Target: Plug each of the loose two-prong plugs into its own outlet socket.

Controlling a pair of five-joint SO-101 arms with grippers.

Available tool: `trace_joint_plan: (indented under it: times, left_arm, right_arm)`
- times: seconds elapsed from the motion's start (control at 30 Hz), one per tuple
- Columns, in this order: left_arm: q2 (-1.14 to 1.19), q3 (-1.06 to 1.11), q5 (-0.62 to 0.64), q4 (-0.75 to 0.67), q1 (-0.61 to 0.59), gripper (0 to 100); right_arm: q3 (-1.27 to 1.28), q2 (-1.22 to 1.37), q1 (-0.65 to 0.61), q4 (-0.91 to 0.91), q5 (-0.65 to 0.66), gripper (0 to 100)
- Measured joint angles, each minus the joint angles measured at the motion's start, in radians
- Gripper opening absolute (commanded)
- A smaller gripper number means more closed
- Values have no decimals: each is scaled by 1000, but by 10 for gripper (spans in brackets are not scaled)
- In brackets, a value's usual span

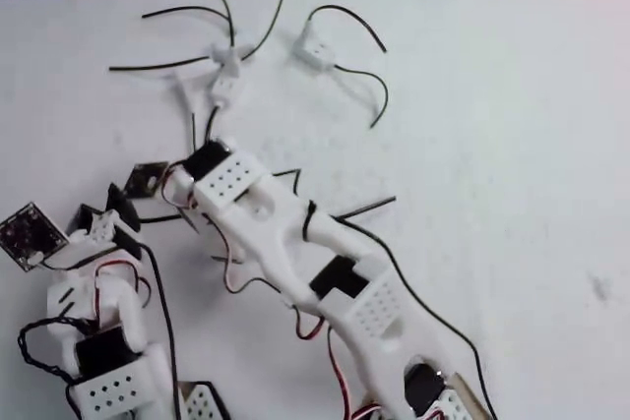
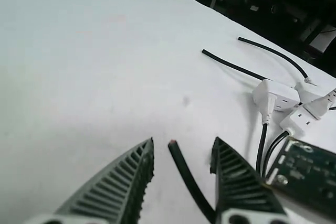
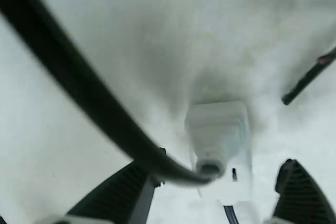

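Observation:
Two white plug-and-socket clusters lie at the back of the table, one [image 1: 226, 76] by the right arm's tip and one [image 1: 315, 51] further right, with black cables fanning out. My right gripper [image 3: 220, 167] is open and low over the table, a white plug [image 3: 218, 129] lying between and just ahead of its fingers [image 3: 123, 198]. The plug's black cable [image 3: 79, 82] curves across in front of the camera. My left gripper [image 2: 182, 144] is open near the front left, a loose black cable end [image 2: 181, 169] lying between its fingers. The white plugs [image 2: 278, 95] lie beyond it.
The right arm [image 1: 295, 233] stretches diagonally across the table's middle from the front edge. The left arm [image 1: 98, 312] sits at the front left. A camera board [image 2: 304, 171] on the right wrist stands close to the left gripper. Bare white table [image 1: 512, 194] spreads to the right.

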Motion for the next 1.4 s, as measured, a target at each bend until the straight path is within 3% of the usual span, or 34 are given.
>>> trace_joint_plan:
  times: [0.13,0.47,0.67,0.97,1.07,1.23,1.4]
  left_arm:
    - [0,0,0,0,-6,134]
    - [0,2,0,0,-6,135]
    - [0,0,0,-2,-5,135]
    - [-9,-17,5,-38,-25,135]
    - [-11,-17,5,-38,-25,135]
    - [-11,-17,5,-38,-25,135]
    - [-11,-17,5,-38,-25,135]
  right_arm:
    - [-5,15,-2,-2,-2,132]
    - [-11,25,5,-2,-2,126]
    - [-41,28,87,12,5,126]
    - [-233,-17,316,51,80,132]
    - [-253,-21,379,52,84,181]
    - [-203,-97,371,52,91,304]
    - [-49,-284,330,52,94,324]
